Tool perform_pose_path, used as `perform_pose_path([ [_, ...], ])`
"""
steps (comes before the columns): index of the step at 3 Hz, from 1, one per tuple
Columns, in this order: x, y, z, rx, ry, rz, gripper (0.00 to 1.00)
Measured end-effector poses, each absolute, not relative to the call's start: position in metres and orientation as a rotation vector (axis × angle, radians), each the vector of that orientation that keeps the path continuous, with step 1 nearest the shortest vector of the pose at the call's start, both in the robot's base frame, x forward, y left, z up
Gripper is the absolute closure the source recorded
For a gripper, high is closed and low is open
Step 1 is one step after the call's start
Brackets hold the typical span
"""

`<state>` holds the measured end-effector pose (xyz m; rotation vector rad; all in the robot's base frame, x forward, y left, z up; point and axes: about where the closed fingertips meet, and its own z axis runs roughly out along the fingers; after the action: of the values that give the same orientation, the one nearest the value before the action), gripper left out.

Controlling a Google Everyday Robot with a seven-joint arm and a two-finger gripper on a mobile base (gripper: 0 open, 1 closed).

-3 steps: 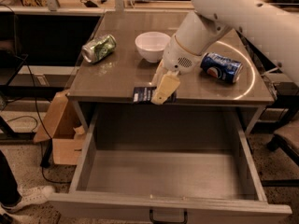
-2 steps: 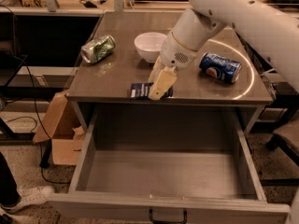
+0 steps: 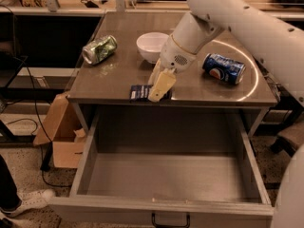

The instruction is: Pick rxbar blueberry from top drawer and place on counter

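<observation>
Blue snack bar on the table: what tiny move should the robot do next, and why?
Probably leave the rxbar blueberry and lift the gripper straight up. The bar lies flat on the counter near its front edge, the gripper sits right at it, and the top drawer below holds nothing.

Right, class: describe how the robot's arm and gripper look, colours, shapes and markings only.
The arm is smooth, white and tubular, with small dark dots along its upper link and a gold ring at the wrist. The gripper, over the counter by the rxbar blueberry, is pale cream-yellow and wedge-shaped.
</observation>
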<state>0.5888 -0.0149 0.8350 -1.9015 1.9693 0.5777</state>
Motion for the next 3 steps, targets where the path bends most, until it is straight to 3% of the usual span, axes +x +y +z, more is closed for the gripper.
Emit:
perform_pose_path([
  [3,0.610,-0.012,0.821,-1.858,2.005,0.549,1.00],
])
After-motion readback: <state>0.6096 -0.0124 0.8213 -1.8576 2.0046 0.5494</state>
